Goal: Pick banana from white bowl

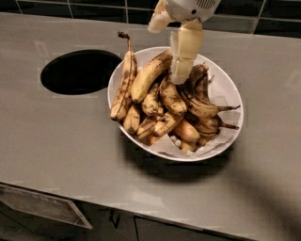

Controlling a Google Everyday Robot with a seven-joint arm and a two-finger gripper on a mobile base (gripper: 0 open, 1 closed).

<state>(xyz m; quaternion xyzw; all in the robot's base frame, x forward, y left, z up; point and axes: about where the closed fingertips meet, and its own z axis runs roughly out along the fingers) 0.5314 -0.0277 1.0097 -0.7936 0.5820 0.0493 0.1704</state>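
Note:
The white bowl [228, 136] stands on the grey counter, lined with white paper and piled with spotted bananas. The banana [149, 74], the brightest yellow and plump, lies across the top left of the pile, pointing up to the right. A slim brown-streaked banana [124, 80] leans over the bowl's left rim. Nearly black bananas [203, 96] lie on the right. My gripper [166, 52] hangs over the back of the bowl, open and empty. One cream finger [186, 52] reaches down to the pile just right of the banana's upper end; the other finger [158, 21] is raised to the left.
A round dark hole [80, 70] is cut in the counter left of the bowl. A dark tiled wall [70, 8] runs along the back. The counter's front edge [141, 212] is below, with a cabinet under it.

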